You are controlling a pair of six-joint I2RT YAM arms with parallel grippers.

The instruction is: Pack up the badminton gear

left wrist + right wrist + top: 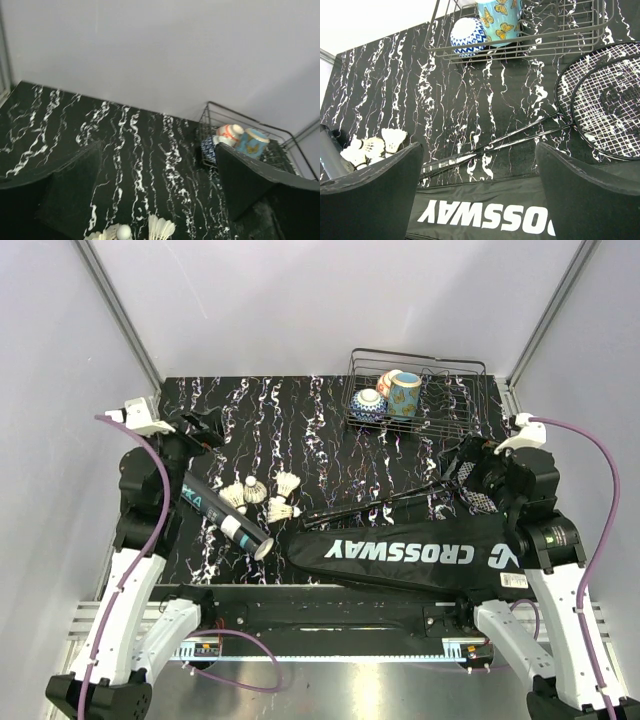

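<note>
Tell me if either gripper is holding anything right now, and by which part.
Nothing is held. The left gripper and the right gripper both stand open and empty.

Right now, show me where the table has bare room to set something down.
Free: the far strip of table between the left gripper and the basket. Crowded: near side, with tube, shuttlecocks, rackets and bag.

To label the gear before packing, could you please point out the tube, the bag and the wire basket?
tube [215, 508], top view, its dark middle.
bag [400, 552], top view, its white lettering.
wire basket [455, 400], top view, its bare right half.
</note>
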